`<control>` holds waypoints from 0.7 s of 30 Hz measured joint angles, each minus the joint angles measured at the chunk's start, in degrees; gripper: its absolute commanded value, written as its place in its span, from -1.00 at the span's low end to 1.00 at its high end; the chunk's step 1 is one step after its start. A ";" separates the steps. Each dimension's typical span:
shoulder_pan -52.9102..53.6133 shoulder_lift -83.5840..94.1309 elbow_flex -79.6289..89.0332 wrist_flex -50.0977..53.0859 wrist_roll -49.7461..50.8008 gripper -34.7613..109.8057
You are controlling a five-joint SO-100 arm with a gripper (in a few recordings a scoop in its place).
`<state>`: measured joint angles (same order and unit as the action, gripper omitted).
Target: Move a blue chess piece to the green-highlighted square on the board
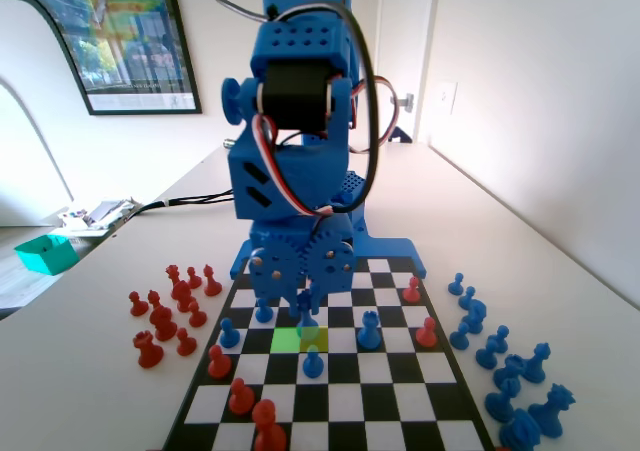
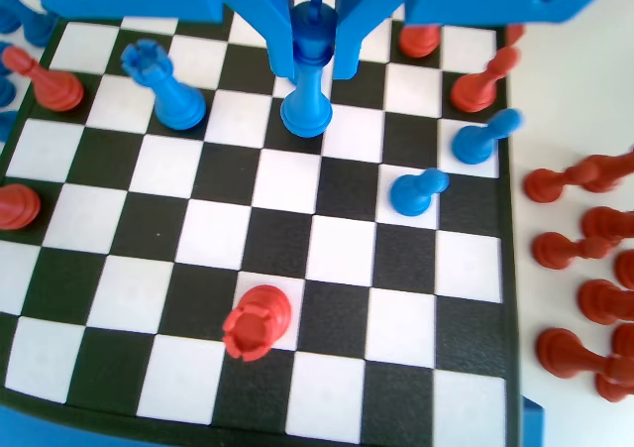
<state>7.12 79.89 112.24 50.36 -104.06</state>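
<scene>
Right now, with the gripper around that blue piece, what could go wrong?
1. The blue gripper flanks only the head of the tall blue plastic piece with a spiked top; it may tilt or slip.
2. The bright green square borders a paler yellow-green square, so the piece could land on the wrong one.

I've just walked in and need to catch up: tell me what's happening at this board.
The blue arm's gripper is closed around a blue chess piece low over the board. In the fixed view it hangs right beside the green-highlighted square. Whether the piece's base touches the board is unclear.
</scene>
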 measured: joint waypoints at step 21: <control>4.57 -5.19 -3.96 -1.76 -1.67 -0.45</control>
<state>11.69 74.71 108.28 48.60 -105.73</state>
